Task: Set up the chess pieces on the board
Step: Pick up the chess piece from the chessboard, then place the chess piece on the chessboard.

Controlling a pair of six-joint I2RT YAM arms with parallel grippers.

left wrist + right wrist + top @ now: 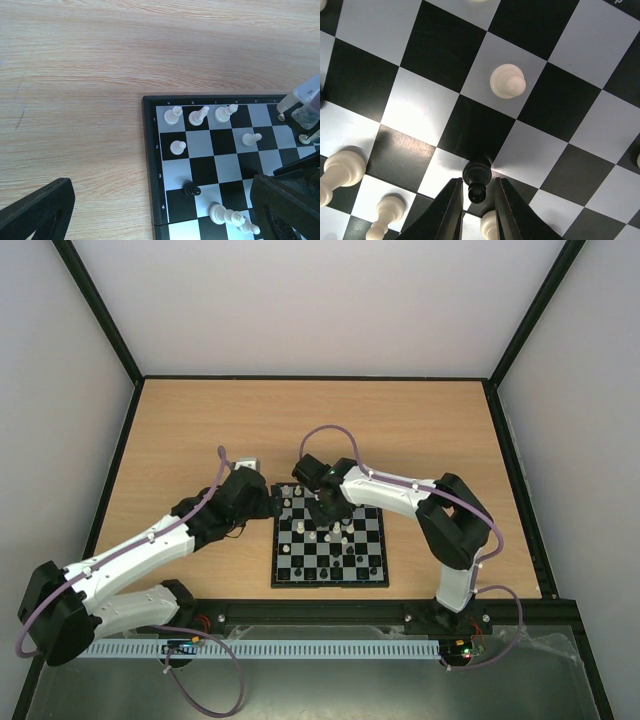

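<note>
Right gripper [478,182] straddles a black piece [476,175], grip uncertain; left gripper [161,181] gapes empty. Three white pieces [199,116] line one edge of the board [148,150]; most are unplaced.

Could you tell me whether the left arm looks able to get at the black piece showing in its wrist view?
Probably yes: the left gripper is open over that corner of the board, the black piece stands clear of the white pieces, and the right gripper is farther along.
</note>
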